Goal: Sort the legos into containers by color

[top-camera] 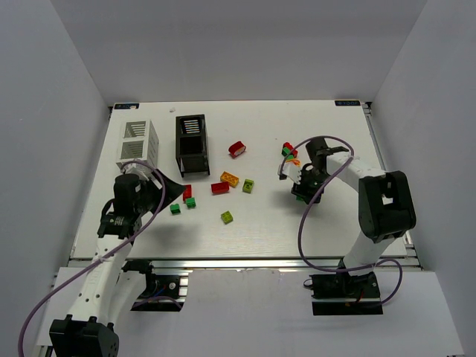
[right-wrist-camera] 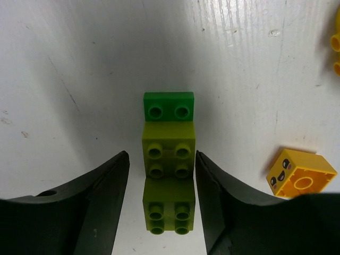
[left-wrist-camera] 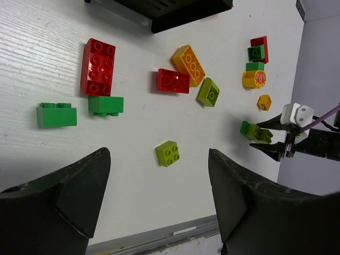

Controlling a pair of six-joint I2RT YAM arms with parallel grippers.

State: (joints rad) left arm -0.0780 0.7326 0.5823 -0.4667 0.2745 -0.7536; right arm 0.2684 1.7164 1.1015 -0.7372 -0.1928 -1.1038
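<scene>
now the left gripper (left-wrist-camera: 159,159) hangs open, right gripper (right-wrist-camera: 161,156) open astride yellow-green bricks (right-wrist-camera: 168,208).

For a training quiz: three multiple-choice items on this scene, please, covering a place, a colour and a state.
1. In the top view, the black bin stands where from the white bin? A left B right C on top
2. The face-printed brick in the right wrist view is: A red B yellow C green
3. The left gripper is: A open B shut on a brick C out of view
Answers: B, black sits right of white; B, its sides show yellow; A, fingers spread wide, nothing held.
</scene>
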